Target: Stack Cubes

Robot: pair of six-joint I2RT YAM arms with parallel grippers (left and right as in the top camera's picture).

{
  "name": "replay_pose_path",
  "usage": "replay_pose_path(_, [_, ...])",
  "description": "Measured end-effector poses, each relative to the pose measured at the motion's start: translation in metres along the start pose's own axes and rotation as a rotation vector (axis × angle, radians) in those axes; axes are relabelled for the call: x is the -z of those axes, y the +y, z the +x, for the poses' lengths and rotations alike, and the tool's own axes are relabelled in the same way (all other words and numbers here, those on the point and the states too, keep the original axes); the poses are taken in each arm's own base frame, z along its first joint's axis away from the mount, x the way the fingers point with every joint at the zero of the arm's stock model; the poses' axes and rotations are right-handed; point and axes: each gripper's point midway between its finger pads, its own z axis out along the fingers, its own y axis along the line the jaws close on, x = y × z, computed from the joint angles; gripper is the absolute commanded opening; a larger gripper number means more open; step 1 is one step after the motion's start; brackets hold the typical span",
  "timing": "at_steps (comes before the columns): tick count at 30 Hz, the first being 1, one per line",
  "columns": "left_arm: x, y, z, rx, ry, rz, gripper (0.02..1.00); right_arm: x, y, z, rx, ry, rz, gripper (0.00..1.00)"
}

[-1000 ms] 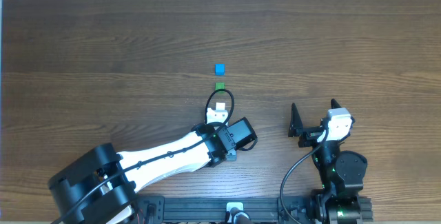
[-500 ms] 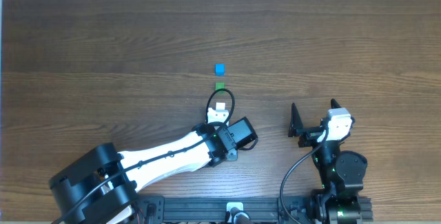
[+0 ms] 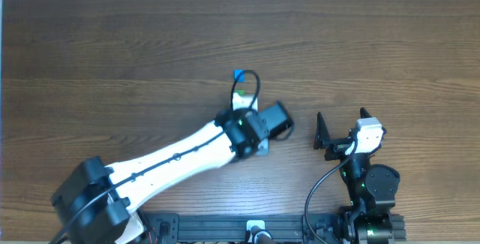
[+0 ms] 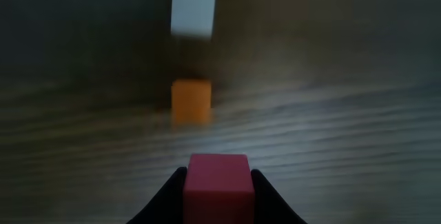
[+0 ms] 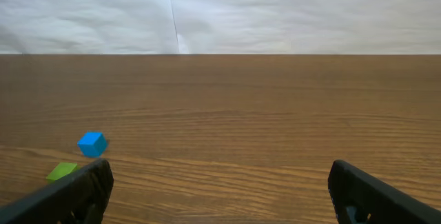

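A red cube sits clamped between the fingers of my left gripper, which is shut on it and held above the table. Just ahead of it on the wood lies an orange cube, and a white cube rests a little beyond that. From above, the left gripper covers most of the green cube, with the blue cube right past it. My right gripper stands open and empty at the near right, well apart from the blue cube and green cube.
The brown wooden table stretches wide on every side of the cubes. A white wall rises behind its far edge. The left arm lies diagonally across the near left of the table.
The left arm has stretched farther from its base toward the green and blue cubes, carrying the red cube, and now covers most of the green cube from above. The right arm has not moved.
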Motion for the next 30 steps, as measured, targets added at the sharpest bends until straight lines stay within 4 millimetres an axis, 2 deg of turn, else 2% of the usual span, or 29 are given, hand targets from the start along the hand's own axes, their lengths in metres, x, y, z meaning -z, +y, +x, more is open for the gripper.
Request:
replay_pose_path(5, [0.027, -0.007, -0.055, 0.051, -0.081, 0.054, 0.04, 0.0, 0.0, 0.0, -0.001, 0.0, 0.0, 0.991])
replay_pose_path(9, [0.012, 0.002, -0.074, 0.063, -0.074, 0.021, 0.04, 0.0, 0.0, 0.0, 0.0, 0.0, 0.0, 0.993])
replay_pose_path(11, [-0.008, 0.01, -0.076, 0.065, -0.039, -0.022, 0.038, 0.0, 0.0, 0.0, 0.0, 0.0, 0.0, 0.991])
replay_pose_path(16, [-0.027, 0.008, -0.077, 0.047, -0.013, -0.025, 0.04, 0.0, 0.0, 0.0, 0.0, 0.0, 0.0, 0.993])
replay_pose_path(30, [-0.048, 0.008, -0.067, 0.024, 0.047, -0.054, 0.04, 0.0, 0.0, 0.0, 0.0, 0.0, 0.0, 0.991])
